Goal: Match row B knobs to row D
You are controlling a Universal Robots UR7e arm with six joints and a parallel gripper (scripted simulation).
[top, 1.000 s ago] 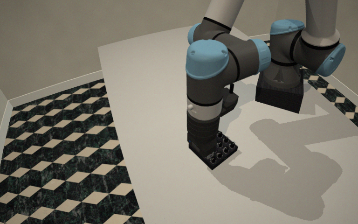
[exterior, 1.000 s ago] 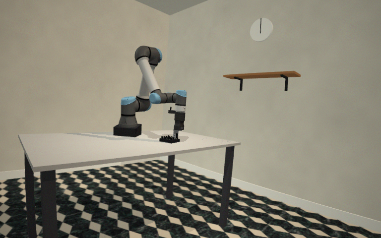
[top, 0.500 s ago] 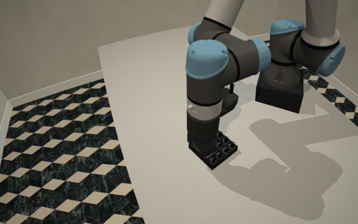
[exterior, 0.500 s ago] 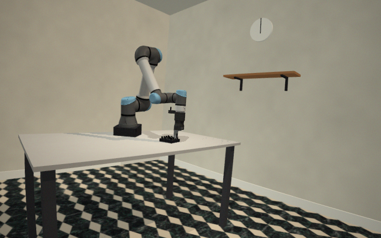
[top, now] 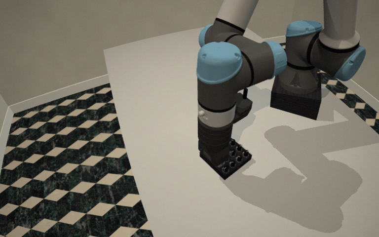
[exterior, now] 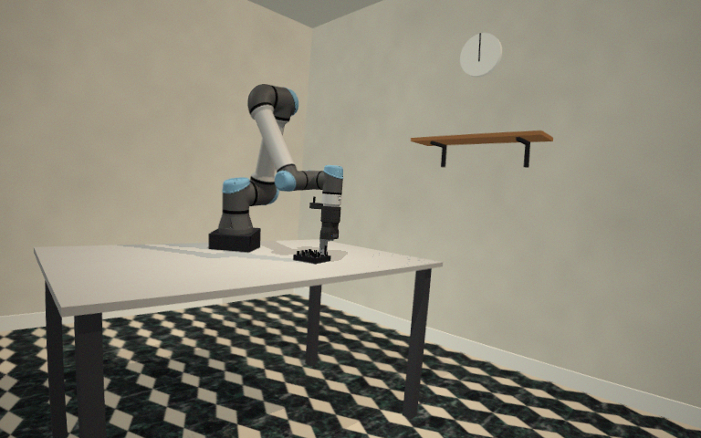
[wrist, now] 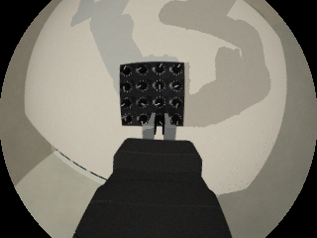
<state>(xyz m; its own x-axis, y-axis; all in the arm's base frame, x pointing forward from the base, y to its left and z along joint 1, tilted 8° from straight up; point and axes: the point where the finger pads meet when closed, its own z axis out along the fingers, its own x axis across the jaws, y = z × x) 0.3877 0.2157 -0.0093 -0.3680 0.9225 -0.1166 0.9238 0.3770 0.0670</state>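
Knob box point(top: 225, 177) point(exterior: 316, 260) point(wrist: 151, 94) sits on the table; gripper point(top: 219, 162) point(exterior: 323, 253) point(wrist: 159, 119) straddles a knob in the wrist view's near row, presumably for turning (narrow fingers, can't tell whether clamped).

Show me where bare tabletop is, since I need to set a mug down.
Between the knob box and the table's edge by the checkered floor. It's crowded at the box, where the gripper reaches in.
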